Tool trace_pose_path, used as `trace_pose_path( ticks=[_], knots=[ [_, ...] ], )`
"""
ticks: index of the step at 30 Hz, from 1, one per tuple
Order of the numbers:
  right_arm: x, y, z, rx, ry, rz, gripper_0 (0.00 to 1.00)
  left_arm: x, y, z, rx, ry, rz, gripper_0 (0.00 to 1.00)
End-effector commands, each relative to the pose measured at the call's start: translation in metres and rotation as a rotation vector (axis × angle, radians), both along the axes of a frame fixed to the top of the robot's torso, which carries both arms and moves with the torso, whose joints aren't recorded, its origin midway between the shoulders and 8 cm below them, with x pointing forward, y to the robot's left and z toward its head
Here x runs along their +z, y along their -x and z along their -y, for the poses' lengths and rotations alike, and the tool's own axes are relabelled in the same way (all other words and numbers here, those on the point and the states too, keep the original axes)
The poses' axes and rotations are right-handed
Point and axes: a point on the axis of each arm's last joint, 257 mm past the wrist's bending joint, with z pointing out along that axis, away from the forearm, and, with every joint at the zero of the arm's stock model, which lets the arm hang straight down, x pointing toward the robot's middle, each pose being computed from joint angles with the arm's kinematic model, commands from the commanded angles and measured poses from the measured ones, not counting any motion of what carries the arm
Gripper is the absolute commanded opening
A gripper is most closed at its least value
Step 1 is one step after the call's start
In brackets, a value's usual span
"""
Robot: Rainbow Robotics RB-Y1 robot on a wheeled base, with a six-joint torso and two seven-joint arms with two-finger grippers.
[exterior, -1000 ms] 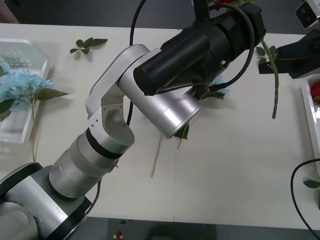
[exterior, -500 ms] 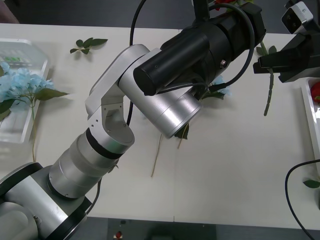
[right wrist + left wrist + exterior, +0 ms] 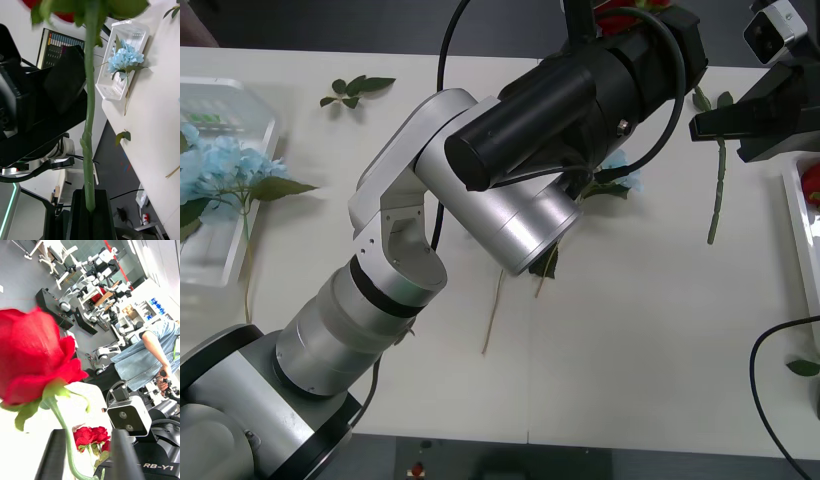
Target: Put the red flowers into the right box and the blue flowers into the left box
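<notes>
At the table's [image 3: 650, 330] far right, the right claw [image 3: 715, 125] pinches a red rose's stem [image 3: 717, 195], which hangs down clear of the surface beside the white right box [image 3: 795, 230]. Blue flowers [image 3: 220, 165] lie in the clear left box [image 3: 250, 110], while the left claw [image 3: 88, 455] stands spread around the same red rose's head.

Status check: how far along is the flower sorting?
Done: blue flowers lie in the left box, and red flowers in the right box. In hand: the right hand grips one rose by its stem above the table, short of the right box; the left hand sits open at its head. Left: that rose, plus a blue flower under the left arm.
</notes>
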Motion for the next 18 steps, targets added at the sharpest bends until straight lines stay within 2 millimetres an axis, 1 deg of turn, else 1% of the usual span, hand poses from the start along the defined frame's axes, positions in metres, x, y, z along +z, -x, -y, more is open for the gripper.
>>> trace_pose_path(
  ticks=[1,6,10,16,18],
  knots=[
    [0.030,0.001,-0.008,0.011,-0.024,0.042,0.00,0.014,0.007,-0.003,-0.010,0.032,0.025,1.00],
    [0.032,0.000,-0.004,0.003,-0.021,0.047,0.00,0.014,0.007,-0.003,-0.010,0.032,0.025,1.00],
    [0.034,0.001,0.005,-0.009,-0.006,0.054,0.00,0.014,0.007,-0.003,-0.010,0.032,0.025,1.00],
    [0.041,0.000,0.029,-0.054,0.034,0.060,0.00,0.014,0.007,-0.003,-0.010,0.032,0.025,1.00],
    [0.043,-0.001,0.039,-0.080,0.053,0.060,0.00,0.014,0.007,-0.003,-0.010,0.032,0.025,1.00]
  ],
)
